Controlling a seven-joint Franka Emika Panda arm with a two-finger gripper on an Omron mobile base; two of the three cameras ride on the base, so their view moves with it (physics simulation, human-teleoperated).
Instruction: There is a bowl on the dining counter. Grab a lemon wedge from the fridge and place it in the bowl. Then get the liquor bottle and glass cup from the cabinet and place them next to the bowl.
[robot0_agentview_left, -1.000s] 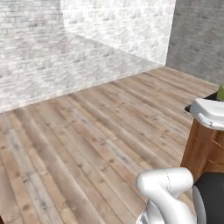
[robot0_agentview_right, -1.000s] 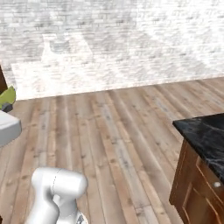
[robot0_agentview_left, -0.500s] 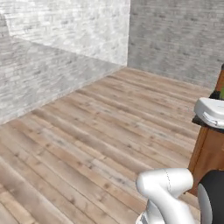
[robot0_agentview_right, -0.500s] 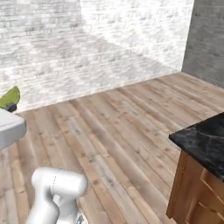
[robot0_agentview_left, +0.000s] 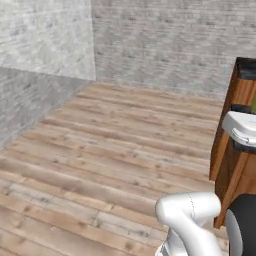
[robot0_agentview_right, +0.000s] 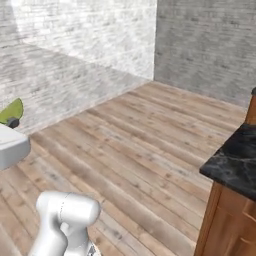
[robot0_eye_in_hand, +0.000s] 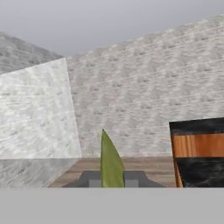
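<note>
The lemon wedge (robot0_eye_in_hand: 111, 162) is clamped between the fingertips of the gripper (robot0_eye_in_hand: 111, 179), whose jaws are closed on it. In the hand view the wedge's long axis runs up the picture, its pointed tip directed away from the jaws; how that lies in the room cannot be told. In the right base view the wedge (robot0_agentview_right: 12, 111) is seen at the left edge, carried high above the floor (robot0_agentview_right: 130, 150).

The step in hand is judged to be the carry of the wedge from the fridge to the bowl. The dining counter (robot0_agentview_right: 235, 162) is seen at the right, its marble corner near. The bowl must next be brought into view before the wedge is lowered and released.
</note>
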